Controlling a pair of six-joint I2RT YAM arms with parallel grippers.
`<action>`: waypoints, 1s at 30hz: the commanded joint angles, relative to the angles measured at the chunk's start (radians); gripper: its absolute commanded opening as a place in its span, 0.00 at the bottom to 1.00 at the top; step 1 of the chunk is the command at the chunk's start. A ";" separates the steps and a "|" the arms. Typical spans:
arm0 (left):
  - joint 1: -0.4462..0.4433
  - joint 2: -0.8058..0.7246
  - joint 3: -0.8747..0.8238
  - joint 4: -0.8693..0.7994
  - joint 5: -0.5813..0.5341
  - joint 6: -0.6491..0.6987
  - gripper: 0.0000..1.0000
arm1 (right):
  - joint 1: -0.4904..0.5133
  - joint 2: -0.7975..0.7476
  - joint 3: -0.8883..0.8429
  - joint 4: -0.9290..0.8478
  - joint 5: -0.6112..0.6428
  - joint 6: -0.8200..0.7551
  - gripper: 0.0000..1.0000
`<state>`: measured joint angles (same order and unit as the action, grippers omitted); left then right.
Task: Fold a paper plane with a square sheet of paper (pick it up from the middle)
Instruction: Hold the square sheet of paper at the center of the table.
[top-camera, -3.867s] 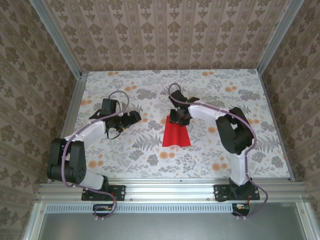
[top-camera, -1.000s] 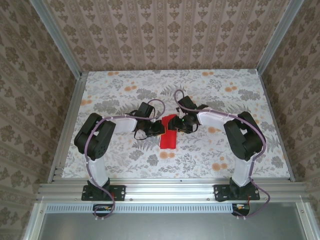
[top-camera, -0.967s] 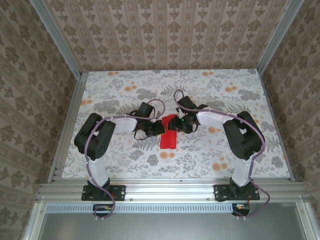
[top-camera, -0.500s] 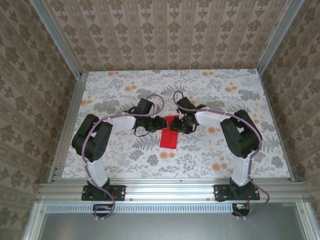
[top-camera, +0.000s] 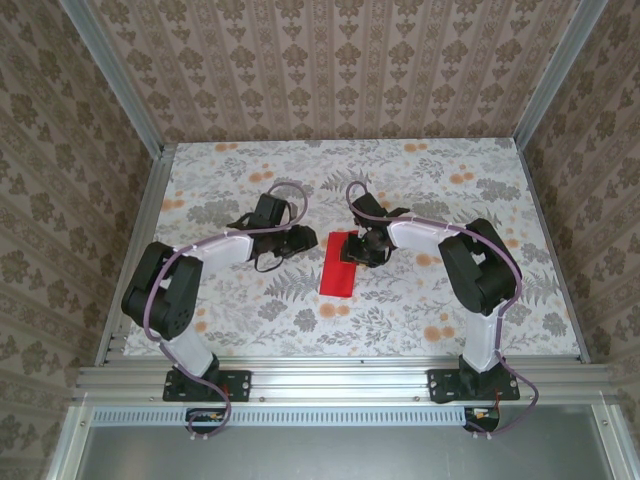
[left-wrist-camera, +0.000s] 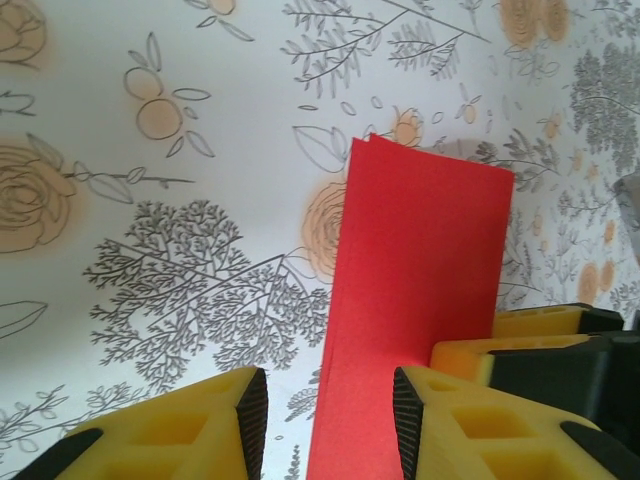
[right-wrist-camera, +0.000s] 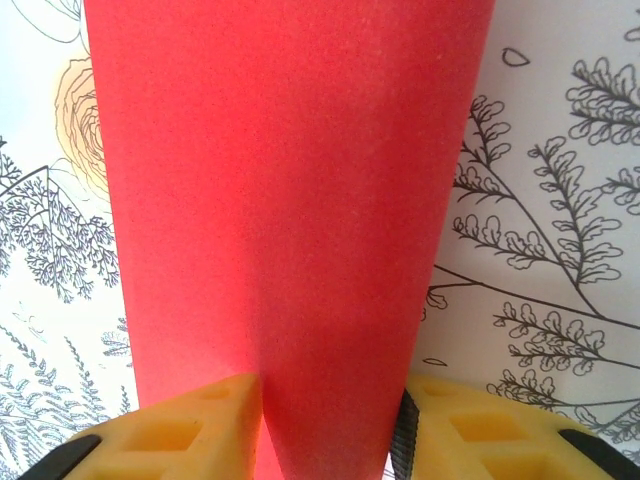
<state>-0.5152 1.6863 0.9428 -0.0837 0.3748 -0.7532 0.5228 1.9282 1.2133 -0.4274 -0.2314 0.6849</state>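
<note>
The big flowery table (top-camera: 450, 180) carries everything. The left arm (top-camera: 215, 247) and the right arm (top-camera: 420, 232) both reach in to the middle of it.

The square sheet of paper (top-camera: 339, 266) lies flat there, between the two arms. It is not square any more. It looks like a long red strip, and in the left wrist view two edges peek out at its far corner (left-wrist-camera: 372, 142), so I think it is folded in half. That looks like the first fold done. There is no pointy nose and there are no wings, so most of the paper plane is still to make.

Nothing here is a box or a bowl. The paper just rests on the table.

The left fingers (left-wrist-camera: 180, 430) are partway apart and hold nothing. They sit at the left edge of the strip. The right fingers (right-wrist-camera: 160, 425) are partway apart too, at the right edge of the paper (right-wrist-camera: 290, 200). The red runs between them. I cannot tell if they press on it.
</note>
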 joint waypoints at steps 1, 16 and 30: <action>0.007 -0.020 -0.012 -0.031 -0.026 -0.009 0.40 | 0.003 0.055 -0.006 -0.070 0.041 0.000 0.42; 0.017 -0.017 -0.014 -0.058 -0.048 -0.015 0.40 | 0.002 0.084 0.014 -0.105 0.050 -0.067 0.44; 0.017 -0.001 -0.009 -0.050 -0.012 -0.015 0.39 | 0.003 0.117 0.035 -0.147 0.063 -0.060 0.45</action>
<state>-0.5022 1.6863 0.9360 -0.1276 0.3420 -0.7574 0.5228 1.9644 1.2724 -0.4992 -0.2359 0.6277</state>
